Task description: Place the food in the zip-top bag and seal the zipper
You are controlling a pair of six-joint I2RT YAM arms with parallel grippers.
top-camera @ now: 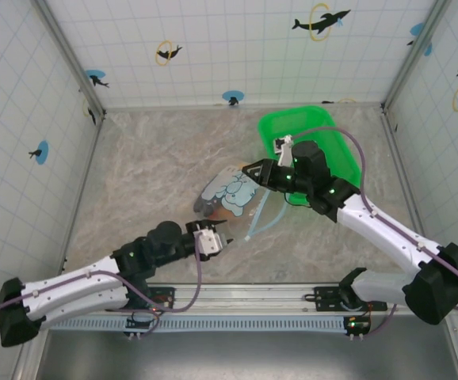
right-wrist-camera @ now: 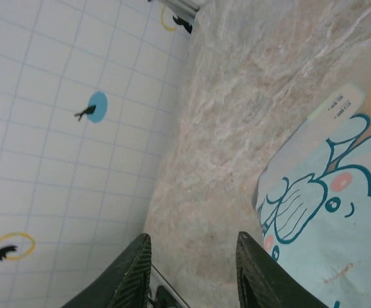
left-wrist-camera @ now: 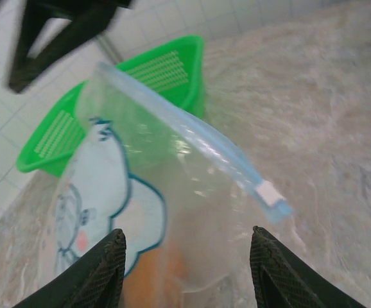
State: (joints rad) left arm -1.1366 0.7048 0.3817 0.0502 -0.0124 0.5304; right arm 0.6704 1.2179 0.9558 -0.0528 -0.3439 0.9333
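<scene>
Up top first: the zip-top bag point(top-camera: 227, 194) sits mid-table point(top-camera: 150, 174), just left of the green basket point(top-camera: 341, 154) and between your two arms. The right gripper point(top-camera: 249, 170) is at its far edge and the left gripper point(top-camera: 223, 237) is just beside its near edge. The zipper point(top-camera: 265, 220) trails off toward the near right in what looks like two loose strands, so I'd guess the mouth isn't sealed.

Left wrist cam: the jaws are wide apart with nothing pinched, and the bag stands right in front of the fingers point(left-wrist-camera: 99, 273). The blue strip slopes down to a white slider point(left-wrist-camera: 269, 192) on the right. Some orange food point(left-wrist-camera: 155, 279) sits low inside the film. The shot is blurry, so I can't tell how many pieces are in there. If you close from here, you'd likely squeeze the film and the food under it, not the strip. That could bulge the bag and push pieces toward the mouth.

Right wrist cam: these jaws are apart too, over bare table, and the elephant print is just beside the right-hand finger. I can't tell if it's touching. With neither gripper clamped on the bag, I reckon it could slump, or slide if that finger nudges it. Then you'd be chasing the zipper, or the slider could jam on folded film.
</scene>
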